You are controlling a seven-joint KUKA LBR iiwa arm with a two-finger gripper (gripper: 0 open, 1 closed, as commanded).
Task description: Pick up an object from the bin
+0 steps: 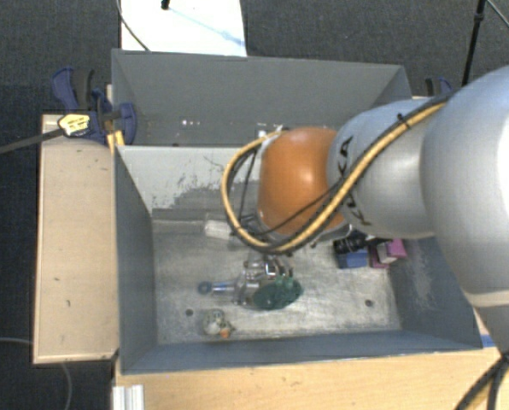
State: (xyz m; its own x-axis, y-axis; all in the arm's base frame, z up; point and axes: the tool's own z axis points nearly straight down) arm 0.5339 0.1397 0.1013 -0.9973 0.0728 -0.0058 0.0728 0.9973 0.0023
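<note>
Bright light from above — glare on the arm [459, 161], dim shadow across the bin [178, 254] floor.

Dark green lump [280, 295], blue block [351, 255], grey bin [135, 254]

Single overhead camera, angled down into grey bin [137, 254], close, arm [442, 169] at right

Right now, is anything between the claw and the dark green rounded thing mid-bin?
Nothing visible does. The claw is right at the upper left edge of the dark green rounded thing. A thin bluish piece lies just left, the blue block off right.
</note>
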